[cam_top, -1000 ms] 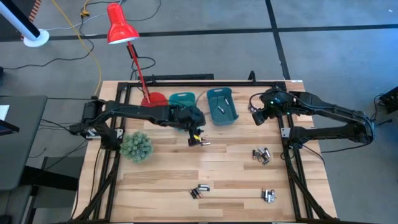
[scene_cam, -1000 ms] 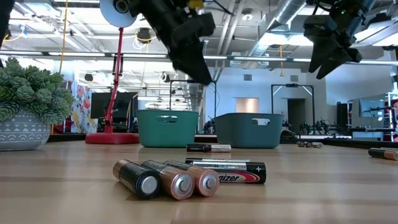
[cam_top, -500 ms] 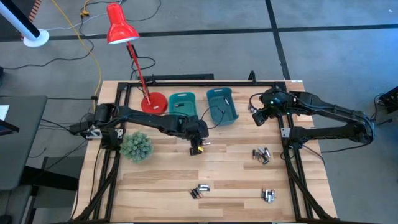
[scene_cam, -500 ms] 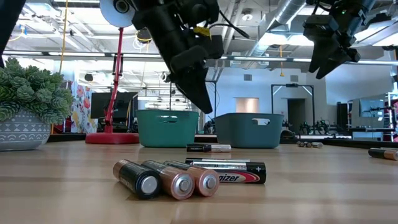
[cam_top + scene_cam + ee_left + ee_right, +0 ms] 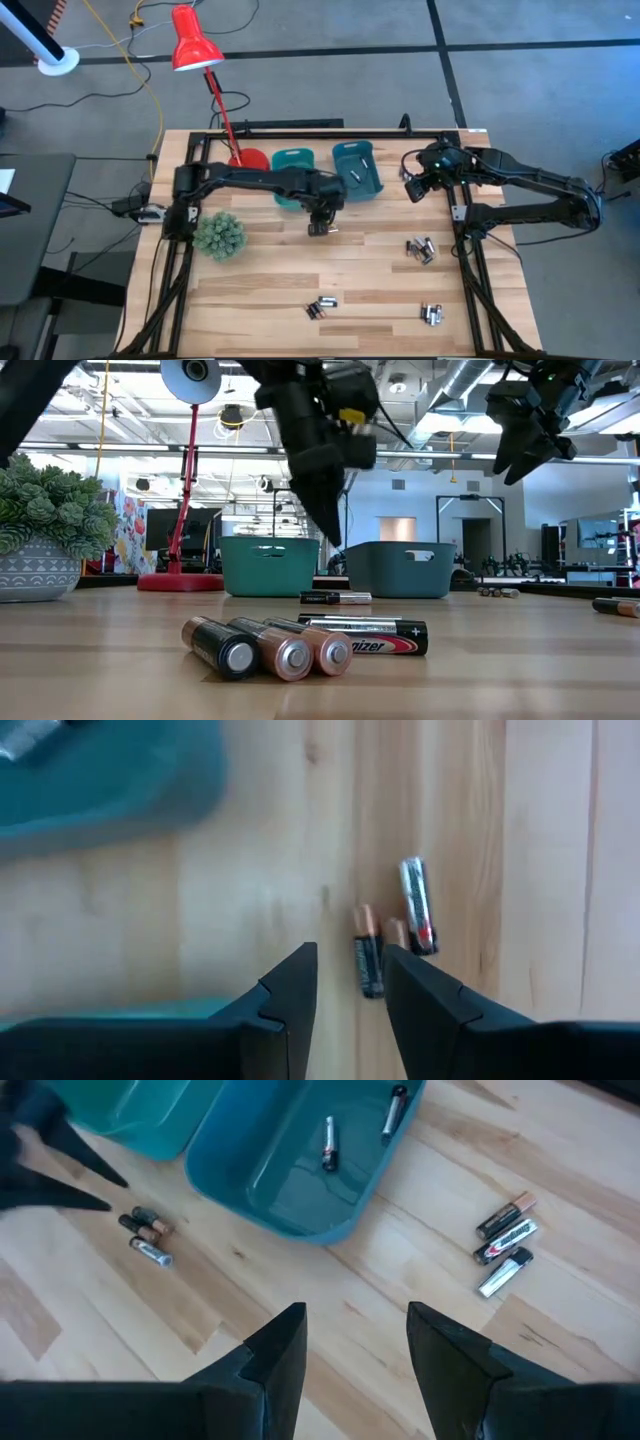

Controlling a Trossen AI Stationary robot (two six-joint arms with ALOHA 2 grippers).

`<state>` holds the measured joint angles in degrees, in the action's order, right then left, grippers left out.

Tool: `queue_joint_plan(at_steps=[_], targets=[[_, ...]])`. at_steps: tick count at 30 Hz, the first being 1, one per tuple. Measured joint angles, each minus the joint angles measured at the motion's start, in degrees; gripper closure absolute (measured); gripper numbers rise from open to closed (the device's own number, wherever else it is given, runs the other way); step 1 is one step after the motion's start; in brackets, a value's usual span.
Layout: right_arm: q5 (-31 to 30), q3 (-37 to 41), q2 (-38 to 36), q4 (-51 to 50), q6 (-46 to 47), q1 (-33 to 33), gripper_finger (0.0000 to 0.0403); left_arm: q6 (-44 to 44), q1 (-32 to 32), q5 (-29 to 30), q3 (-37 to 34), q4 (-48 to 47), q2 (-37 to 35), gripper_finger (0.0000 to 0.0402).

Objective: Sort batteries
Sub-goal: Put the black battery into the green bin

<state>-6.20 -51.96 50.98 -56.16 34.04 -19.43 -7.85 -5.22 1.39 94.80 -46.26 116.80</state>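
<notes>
left claw (image 5: 318, 226) is seen low over the desk (image 5: 260, 290), just in front of the two teal bins (image 5: 293, 165), fingers parted narrowly and empty. in the left wrist view a small cluster of batteries (image 5: 390, 940) lies just beyond the fingertips (image 5: 300, 970), none between them yet. step judged in hand: reaching for a pickup of one cell from that cluster. next move would call for lowering further, lining one cell up between the fingers, closing, then carrying it to a bin. two cells are already seen in the darker bin (image 5: 300, 1170) in the right wrist view. other battery groups are left on the desk: one at mid right (image 5: 420, 249), two near the front edge (image 5: 321, 308) (image 5: 432, 315). right claw (image 5: 410, 183) is held raised beside the darker bin, fingers apart and empty, waiting. much sorting is judged left. red lamp (image 5: 193, 40) and spiky plant (image 5: 219, 235) are not involved.
</notes>
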Motion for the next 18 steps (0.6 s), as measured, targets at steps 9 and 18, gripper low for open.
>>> queue_joint_plan(at_steps=[9,18], targets=[[-0.04,0.0,0.0,0.09,0.44,1.22,0.0214,-1.5,1.19,-0.16,7.45,-4.86,7.28,0.0294],[-0.04,0.0,-0.02,0.07,0.47,1.43,0.0214,-0.02,1.32,-0.17,7.53,-5.11,7.84,0.0294]])
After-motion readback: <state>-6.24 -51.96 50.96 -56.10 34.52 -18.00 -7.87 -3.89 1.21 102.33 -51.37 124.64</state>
